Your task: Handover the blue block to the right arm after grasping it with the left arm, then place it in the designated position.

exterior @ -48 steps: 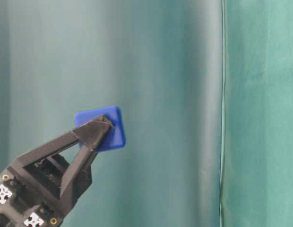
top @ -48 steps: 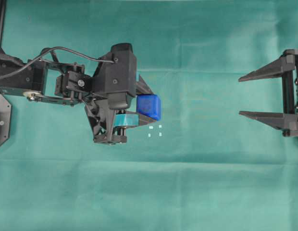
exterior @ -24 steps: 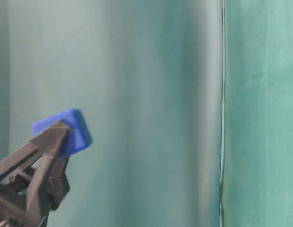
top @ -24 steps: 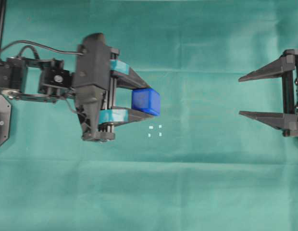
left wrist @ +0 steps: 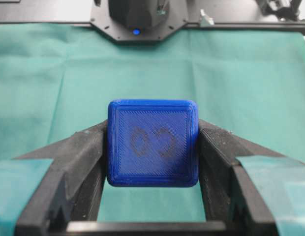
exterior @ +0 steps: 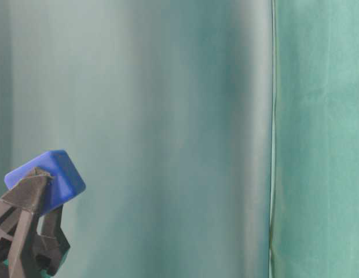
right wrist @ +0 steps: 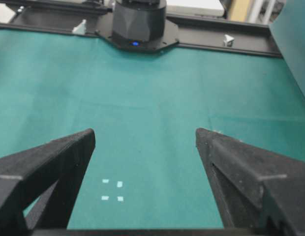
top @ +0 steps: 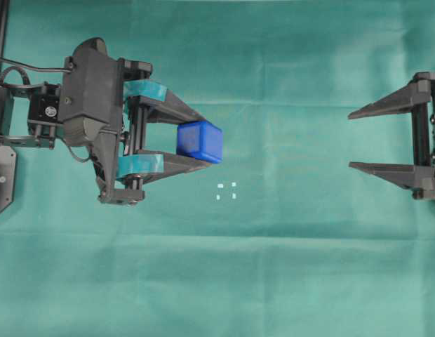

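The blue block (top: pixel 199 142) is clamped between the two teal-banded fingers of the left gripper (top: pixel 201 142), which are closed against its two opposite sides near their tips. In the left wrist view the blue block (left wrist: pixel 153 149) fills the gap between the fingers (left wrist: pixel 83 162), with one flat face toward the camera; that face carries a faint embossed mark of two rounded shapes. The table-level view shows the blue block (exterior: pixel 49 179) raised off the green cloth and tilted, with one corner uppermost, gripped at the tip of the left gripper (exterior: pixel 37 185) at the lower left edge of that view. In the overhead view the block appears just above and to the left of the designated position (top: pixel 226 190), a small square of four white marks on the green cloth (top: pixel 273 267); the marks are uncovered. The left arm (top: pixel 91 91) extends in from the left edge, its fingers pointing toward the right. The right gripper (top: pixel 354 139) sits at the far right edge, well apart from the block, its plain black fingers spread wide and holding nothing. The right wrist view shows those fingers (right wrist: pixel 49 167) splayed apart above the cloth, with the designated position (right wrist: pixel 112 190) visible between them.
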### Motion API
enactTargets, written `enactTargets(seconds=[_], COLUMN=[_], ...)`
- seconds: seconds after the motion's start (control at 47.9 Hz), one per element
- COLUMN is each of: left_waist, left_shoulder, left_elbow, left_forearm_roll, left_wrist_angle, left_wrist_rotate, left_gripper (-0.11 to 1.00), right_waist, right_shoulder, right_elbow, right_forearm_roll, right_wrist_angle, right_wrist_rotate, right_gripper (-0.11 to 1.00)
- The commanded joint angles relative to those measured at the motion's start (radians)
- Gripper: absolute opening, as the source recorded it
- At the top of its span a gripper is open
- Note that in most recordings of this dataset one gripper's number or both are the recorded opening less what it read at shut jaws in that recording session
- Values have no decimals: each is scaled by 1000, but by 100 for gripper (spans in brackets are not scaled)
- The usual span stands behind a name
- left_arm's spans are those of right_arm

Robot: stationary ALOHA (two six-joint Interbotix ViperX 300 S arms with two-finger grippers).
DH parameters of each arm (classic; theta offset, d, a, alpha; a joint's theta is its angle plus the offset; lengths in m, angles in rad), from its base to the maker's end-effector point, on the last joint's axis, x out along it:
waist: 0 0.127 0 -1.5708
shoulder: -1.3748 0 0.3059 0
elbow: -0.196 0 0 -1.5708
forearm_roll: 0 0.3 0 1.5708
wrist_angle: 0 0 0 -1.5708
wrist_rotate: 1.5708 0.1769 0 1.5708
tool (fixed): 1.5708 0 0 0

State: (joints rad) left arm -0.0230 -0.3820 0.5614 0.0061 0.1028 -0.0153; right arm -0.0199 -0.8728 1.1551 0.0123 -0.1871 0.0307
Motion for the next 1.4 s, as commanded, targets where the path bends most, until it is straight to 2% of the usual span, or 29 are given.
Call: enactTargets(seconds=[0.0, 0.836, 0.94, 1.087, 1.296, 1.379], left_waist=[-3, -3, -2, -2, -2, -2], left_shoulder=[-17, -17, -17, -17, -17, -17], left_elbow=[-14, -14, -14, -14, -12, -12], left_forearm_roll=[3, 3, 3, 3, 3, 3], left_wrist_angle=[-9, -6, -5, -5, -5, -5], left_wrist_rotate=[2, 0, 0, 0, -2, -2], left_gripper=[47, 47, 47, 47, 47, 47], right_waist=[-2, -2, -2, -2, -2, -2], right_shoulder=[5, 5, 5, 3, 3, 3], right_elbow=[-17, -25, -44, -84, -163, -184], right_forearm_roll=[0, -11, -54, -141, -279, -351], right_wrist_angle=[-6, -6, -3, 15, 86, 115], right_wrist_rotate=[0, -9, -15, -37, -97, -132], right_gripper=[94, 94, 94, 94, 94, 94])
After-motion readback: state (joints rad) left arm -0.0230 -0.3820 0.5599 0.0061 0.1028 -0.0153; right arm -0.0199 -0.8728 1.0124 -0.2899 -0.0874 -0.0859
